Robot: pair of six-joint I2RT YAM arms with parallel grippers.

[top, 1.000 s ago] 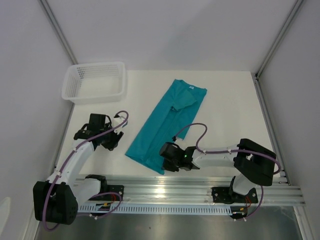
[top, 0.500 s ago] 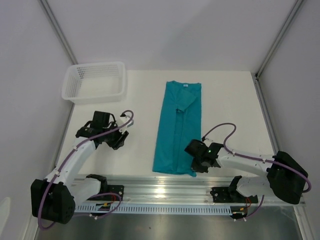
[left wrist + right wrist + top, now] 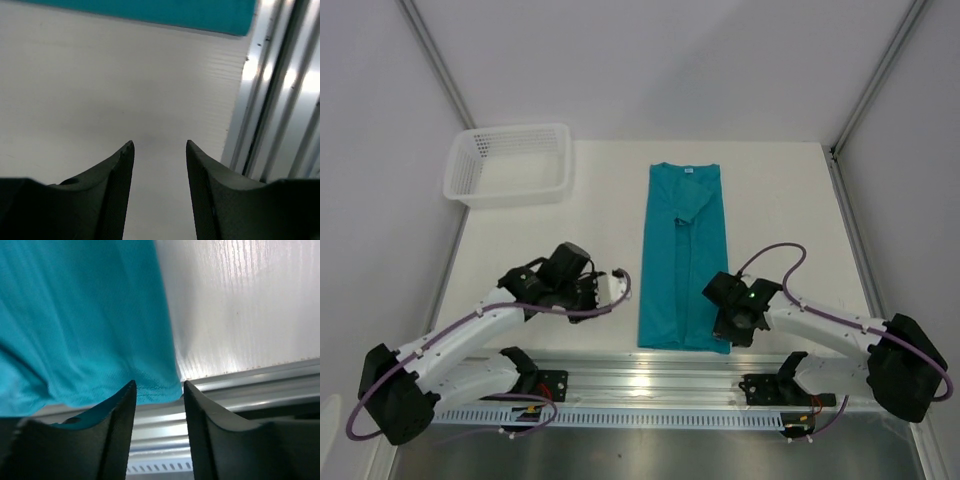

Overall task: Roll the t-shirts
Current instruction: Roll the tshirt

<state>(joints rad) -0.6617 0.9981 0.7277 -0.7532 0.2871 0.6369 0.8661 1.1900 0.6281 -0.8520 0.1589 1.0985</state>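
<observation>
The teal t-shirt [image 3: 682, 260] lies flat as a long narrow strip down the middle of the table, with its neck label at the far end. My right gripper [image 3: 726, 334] hovers at its near right corner. In the right wrist view its jaws [image 3: 159, 384] are open, and the shirt's hem corner [image 3: 85, 315] lies just beyond the tips, not gripped. My left gripper [image 3: 603, 290] sits left of the shirt's lower part. Its jaws [image 3: 160, 145] are open over bare table, and the shirt's edge [image 3: 150, 10] runs across the top of that view.
A white mesh basket [image 3: 510, 165] stands at the far left corner. The metal rail [image 3: 720, 380] runs along the near edge, just past the shirt's hem [image 3: 240, 385] and close to the left gripper [image 3: 280, 100]. Walls close in on both sides.
The right gripper dragged the shirt's near end to the right until it lay straight, then opened and let go. The left arm swung right toward the shirt.
</observation>
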